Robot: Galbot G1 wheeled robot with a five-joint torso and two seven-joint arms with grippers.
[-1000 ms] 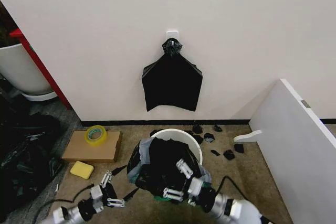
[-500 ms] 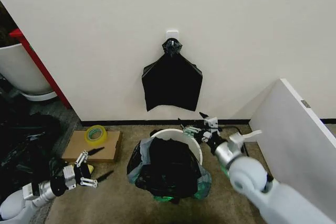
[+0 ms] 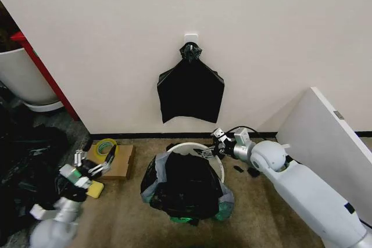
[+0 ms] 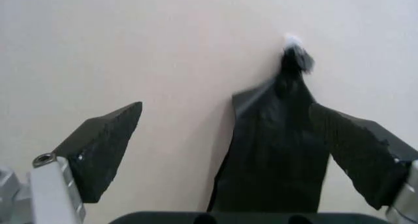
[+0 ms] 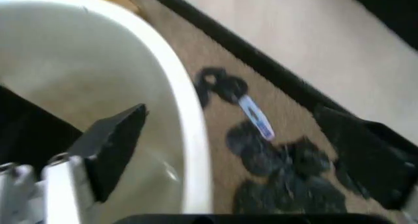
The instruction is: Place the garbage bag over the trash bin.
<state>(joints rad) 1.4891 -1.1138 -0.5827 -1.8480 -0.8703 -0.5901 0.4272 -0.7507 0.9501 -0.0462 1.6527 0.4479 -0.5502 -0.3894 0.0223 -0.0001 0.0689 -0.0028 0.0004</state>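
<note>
You've got one trash bin (image 3: 195, 150), one garbage bag (image 3: 185, 187), one hanging bag bundle (image 3: 190, 92), one tape roll (image 3: 106, 148), two grippers.

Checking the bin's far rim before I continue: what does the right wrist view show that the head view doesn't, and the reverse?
Only the right wrist view shows the bare inner wall of the trash bin up close. Only the head view shows the garbage bag draped over the bin's near side, and the open left gripper off by the cardboard. Both show the white rim and the open right gripper.
</note>
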